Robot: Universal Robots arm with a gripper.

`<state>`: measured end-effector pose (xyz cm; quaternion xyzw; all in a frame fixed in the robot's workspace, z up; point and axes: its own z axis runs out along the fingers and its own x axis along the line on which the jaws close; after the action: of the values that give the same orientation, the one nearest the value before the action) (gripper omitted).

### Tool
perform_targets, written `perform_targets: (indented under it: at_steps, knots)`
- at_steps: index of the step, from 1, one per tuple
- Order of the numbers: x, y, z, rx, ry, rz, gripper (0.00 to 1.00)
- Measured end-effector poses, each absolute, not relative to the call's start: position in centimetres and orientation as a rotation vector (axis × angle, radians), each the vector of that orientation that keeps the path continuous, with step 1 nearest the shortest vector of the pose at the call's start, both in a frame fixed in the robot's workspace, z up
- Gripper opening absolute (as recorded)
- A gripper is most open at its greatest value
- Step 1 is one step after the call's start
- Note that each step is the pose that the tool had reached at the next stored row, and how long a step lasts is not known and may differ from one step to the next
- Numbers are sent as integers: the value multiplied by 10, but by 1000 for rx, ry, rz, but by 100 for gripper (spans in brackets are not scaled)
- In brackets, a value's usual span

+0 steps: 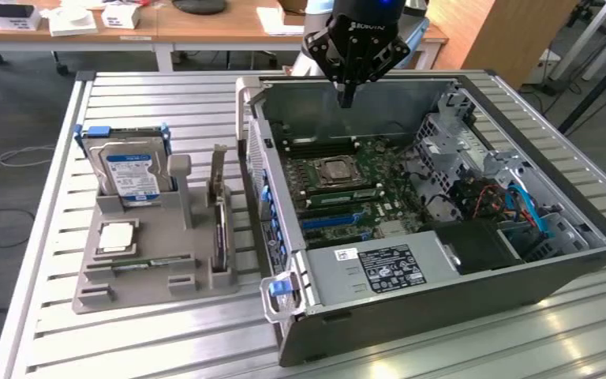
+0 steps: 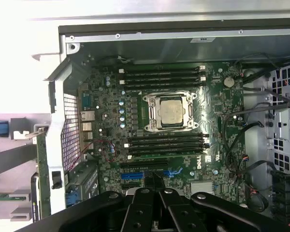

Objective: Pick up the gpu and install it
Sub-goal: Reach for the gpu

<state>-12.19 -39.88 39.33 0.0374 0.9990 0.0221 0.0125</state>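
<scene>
One gripper (image 1: 347, 96) (image 2: 152, 181), black, fingers pressed together and holding nothing. It hangs over the far end of an open computer case (image 1: 555, 268), above the motherboard (image 1: 387, 197), apart from every part below it.

One gpu (image 1: 220, 225), standing on its long edge in a slot of the gray holder tray (image 1: 145, 288), silver bracket at the far end. It sits outside the case, just beside the case's side wall. It is well apart from the gripper, toward the exterior view's left and nearer the camera, with that side wall between the two.

Other items:
- One processor socket (image 1: 337, 171) (image 2: 168, 110), with a bare silver chip in the middle of the board and dark memory slots on both sides.
- One blue card slot (image 2: 133, 175), close under the fingertips in the wrist view.
- One power supply (image 1: 382, 268), with a white label, at the case's near end.
- One hard drive (image 1: 132, 170), with a blue-white label, upright in the tray's far corner.
- One RAM stick (image 1: 161, 261), standing on its long edge in the tray.
- One slatted metal table (image 1: 124, 339), carrying tray and case.

Arm pose: the wrist points straight down, with the gripper body upright over the case.
</scene>
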Motion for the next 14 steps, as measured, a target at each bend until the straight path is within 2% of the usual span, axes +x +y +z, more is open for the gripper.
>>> perform_targets:
  at_steps: [14]
  knots:
    - [-138,-398,393,116,3114,69,11]
